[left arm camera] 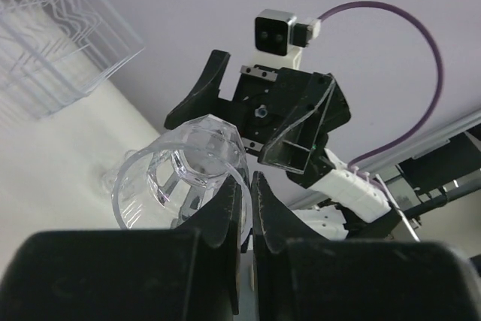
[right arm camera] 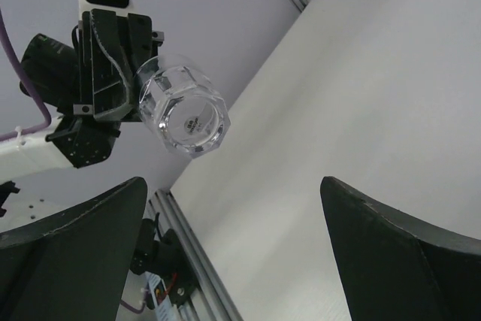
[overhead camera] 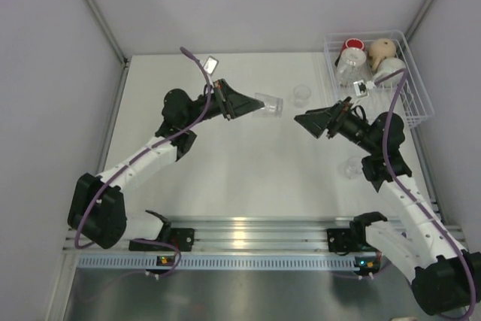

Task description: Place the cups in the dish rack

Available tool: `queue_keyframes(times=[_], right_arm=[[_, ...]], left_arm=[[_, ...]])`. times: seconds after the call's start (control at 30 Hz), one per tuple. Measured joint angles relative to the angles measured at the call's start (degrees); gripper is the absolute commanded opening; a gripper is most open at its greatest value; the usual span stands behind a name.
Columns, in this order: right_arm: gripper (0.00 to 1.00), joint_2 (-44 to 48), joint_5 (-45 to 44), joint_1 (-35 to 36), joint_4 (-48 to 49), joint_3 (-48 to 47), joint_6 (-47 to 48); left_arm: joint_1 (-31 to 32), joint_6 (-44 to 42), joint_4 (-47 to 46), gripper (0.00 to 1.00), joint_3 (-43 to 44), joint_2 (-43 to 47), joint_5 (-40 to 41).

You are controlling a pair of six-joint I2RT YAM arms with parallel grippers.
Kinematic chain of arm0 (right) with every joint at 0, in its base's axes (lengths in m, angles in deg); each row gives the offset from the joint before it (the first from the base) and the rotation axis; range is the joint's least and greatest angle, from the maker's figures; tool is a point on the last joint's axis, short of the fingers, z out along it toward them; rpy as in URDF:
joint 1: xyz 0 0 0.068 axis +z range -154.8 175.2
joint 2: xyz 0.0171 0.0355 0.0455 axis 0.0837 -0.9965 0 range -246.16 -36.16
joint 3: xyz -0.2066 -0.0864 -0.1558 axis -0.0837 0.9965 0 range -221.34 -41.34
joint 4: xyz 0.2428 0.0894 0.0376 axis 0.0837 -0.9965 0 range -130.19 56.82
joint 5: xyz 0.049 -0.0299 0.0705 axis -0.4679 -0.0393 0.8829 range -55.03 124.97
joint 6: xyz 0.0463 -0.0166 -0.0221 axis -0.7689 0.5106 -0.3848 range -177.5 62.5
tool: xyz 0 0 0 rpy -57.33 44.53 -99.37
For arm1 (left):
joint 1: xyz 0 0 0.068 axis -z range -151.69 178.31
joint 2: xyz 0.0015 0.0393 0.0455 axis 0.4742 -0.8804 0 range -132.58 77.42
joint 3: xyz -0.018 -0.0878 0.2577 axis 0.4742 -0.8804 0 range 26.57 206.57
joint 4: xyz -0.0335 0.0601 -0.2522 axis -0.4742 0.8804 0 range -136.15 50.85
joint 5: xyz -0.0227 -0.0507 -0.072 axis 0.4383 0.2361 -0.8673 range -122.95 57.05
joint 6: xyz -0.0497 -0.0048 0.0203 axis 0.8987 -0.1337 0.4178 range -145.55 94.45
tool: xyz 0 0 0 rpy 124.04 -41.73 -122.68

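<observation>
My left gripper (overhead camera: 254,105) is shut on the rim of a clear glass tumbler (overhead camera: 269,104), held on its side above the table; it also shows in the left wrist view (left arm camera: 184,174) and the right wrist view (right arm camera: 184,114). My right gripper (overhead camera: 304,122) is open and empty, facing the tumbler's base a short way to its right. The white wire dish rack (overhead camera: 417,88) at the back right holds a red cup (overhead camera: 352,46), a beige mug (overhead camera: 382,52), a white mug (overhead camera: 391,73) and a glass tumbler (overhead camera: 346,69). Two more clear tumblers stand on the table, one (overhead camera: 301,95) near the rack, one (overhead camera: 352,166) by my right arm.
Grey walls close in the white table (overhead camera: 248,178) on three sides. An aluminium rail (overhead camera: 255,242) with the arm bases runs along the near edge. The right wrist camera and purple cable (overhead camera: 391,103) hang next to the rack's near corner.
</observation>
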Motion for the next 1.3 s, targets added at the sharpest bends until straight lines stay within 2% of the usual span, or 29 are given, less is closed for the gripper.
queue_keyframes(times=[0.23, 0.43, 0.6, 0.73, 0.93, 1.13, 1.3], right_arm=[[0.99, 0.04, -0.7, 3.96, 7.58, 0.57, -2.1], [0.98, 0.63, -1.73, 5.84, 10.67, 1.07, -2.56], [0.91, 0.68, -2.38, 7.15, 12.22, 1.07, -2.67], [0.77, 1.36, -3.06, 8.31, 13.03, 1.11, -2.75], [0.68, 3.39, -4.68, 9.01, 16.06, 2.73, -4.11], [0.64, 4.37, -6.23, 9.94, 17.29, 3.65, -4.61], [0.66, 4.24, -6.71, 10.51, 17.0, 3.72, -4.63]], left_arm=[[1.95, 8.17, -11.43, 0.0, -0.48, -0.48, 0.02], [3.98, 16.0, -23.37, 0.0, -0.83, -4.83, 0.09], [6.27, 17.35, -25.62, 0.0, -0.83, -6.49, 0.28], [7.43, 17.4, -26.67, 0.0, -0.83, -6.62, 0.72], [8.22, 17.38, -27.45, 0.0, -1.14, -7.32, 0.76], [8.48, 17.46, -27.89, 0.0, -1.75, -8.24, 0.76], [8.59, 17.29, -28.26, 0.0, -1.75, -8.24, 0.72]])
